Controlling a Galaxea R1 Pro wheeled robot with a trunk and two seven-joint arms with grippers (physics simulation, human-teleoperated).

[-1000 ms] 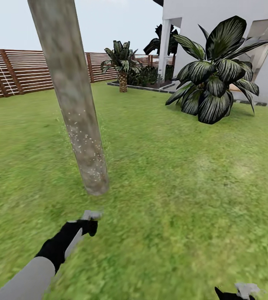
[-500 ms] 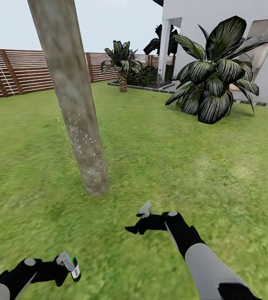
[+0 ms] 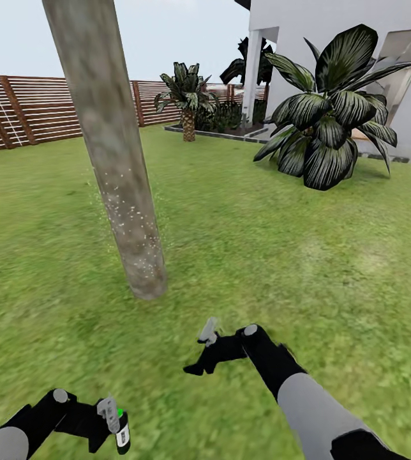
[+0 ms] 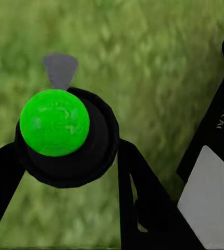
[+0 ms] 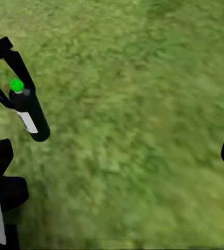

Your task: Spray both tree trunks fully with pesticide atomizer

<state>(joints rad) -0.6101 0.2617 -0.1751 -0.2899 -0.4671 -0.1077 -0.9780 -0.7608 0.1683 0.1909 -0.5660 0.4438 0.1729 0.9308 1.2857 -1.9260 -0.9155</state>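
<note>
**Both arms shift nearer the robot, bottle still in the left gripper**

Since half a second ago the right arm has pulled back and a little left, and the left arm has edged right and lower; the camera has not moved.

A wide green lawn runs back to a brown slatted fence at far left and a white house at far right. The thick mottled tree trunk leans up from the grass left of centre — its lower part is dusted with pale specks of pesticide. A broad-leaved dark bush stands to the right, a short palm farther off by the fence.

The right gripper hovers over grass near the trunk's base, its fingers spread wide with nothing between them. The left gripper, at near left, is clamped around the pesticide atomizer — dark body, white label, green spot, grey trigger head — held clear of the ground.
</note>
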